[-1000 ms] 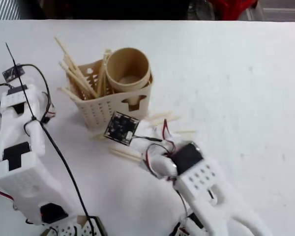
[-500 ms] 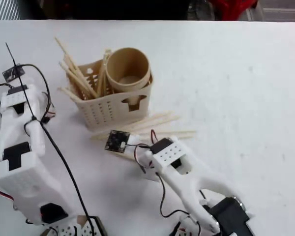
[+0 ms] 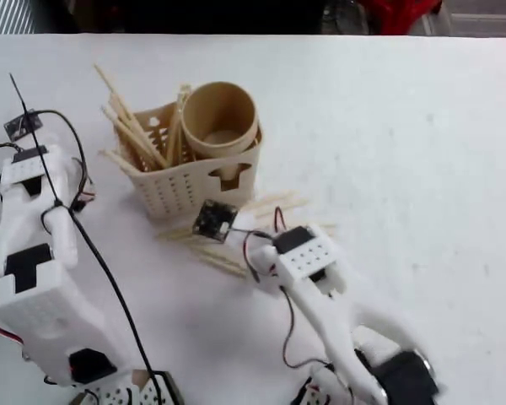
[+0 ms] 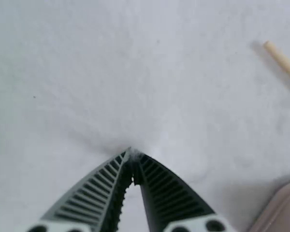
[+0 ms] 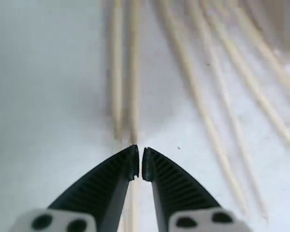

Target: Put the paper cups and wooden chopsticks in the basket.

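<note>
Basket (image 3: 194, 181): on the white table (image 3: 405, 126), with a paper cup (image 3: 219, 118) and standing chopsticks (image 3: 131, 131) inside.
Loose chopsticks (image 5: 203, 96): flat on the table, just in front of the basket.
Right gripper (image 5: 139, 162): fingers nearly closed with a thin slit between them, gripping nothing, low over the loose chopsticks.
Left gripper (image 4: 131, 157): fingertips pressed together, empty, above bare table.

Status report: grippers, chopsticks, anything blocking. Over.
Left gripper shut, over bare table. Right gripper shut, over loose chopsticks. Paper cup and other chopsticks already in basket. No obstruction seen.
</note>
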Action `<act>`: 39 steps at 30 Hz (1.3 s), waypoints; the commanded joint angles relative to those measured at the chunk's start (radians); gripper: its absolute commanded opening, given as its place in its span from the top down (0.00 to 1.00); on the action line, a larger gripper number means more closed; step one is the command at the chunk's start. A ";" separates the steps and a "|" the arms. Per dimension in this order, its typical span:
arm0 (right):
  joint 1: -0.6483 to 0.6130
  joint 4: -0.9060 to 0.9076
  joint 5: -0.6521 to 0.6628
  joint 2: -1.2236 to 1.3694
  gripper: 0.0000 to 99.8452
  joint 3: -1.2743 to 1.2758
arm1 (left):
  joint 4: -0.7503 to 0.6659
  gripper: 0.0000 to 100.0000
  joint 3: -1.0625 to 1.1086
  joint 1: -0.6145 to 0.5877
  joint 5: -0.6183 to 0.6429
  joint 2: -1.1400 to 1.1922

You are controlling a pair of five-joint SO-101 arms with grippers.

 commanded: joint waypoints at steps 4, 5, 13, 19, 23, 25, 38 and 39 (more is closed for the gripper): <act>0.081 0.116 -0.003 -0.340 0.98 -0.017 | -0.012 0.98 -0.006 0.001 0.012 -0.027; 0.088 0.136 -0.008 -0.371 0.98 -0.015 | -0.012 0.98 -0.006 0.001 0.012 -0.027; 0.340 0.390 -0.133 -0.638 0.98 -0.012 | 0.135 0.98 -0.092 -0.051 -0.097 -0.082; 0.584 0.406 -0.037 -0.846 0.98 0.180 | 0.453 0.98 -0.359 -0.091 -0.264 -0.346; 0.789 0.311 -0.031 -0.958 0.98 0.339 | 0.661 0.98 -0.569 -0.004 -0.453 -0.579; 0.911 0.297 -0.026 -0.995 0.98 0.390 | 0.760 0.98 -0.660 0.088 -0.549 -0.671; 1.362 0.251 0.114 -1.276 0.98 0.729 | 0.790 0.87 -0.396 0.977 -0.760 -0.811; 1.371 0.271 0.114 -1.308 0.98 0.733 | 0.775 0.86 -0.364 1.030 -0.760 -0.803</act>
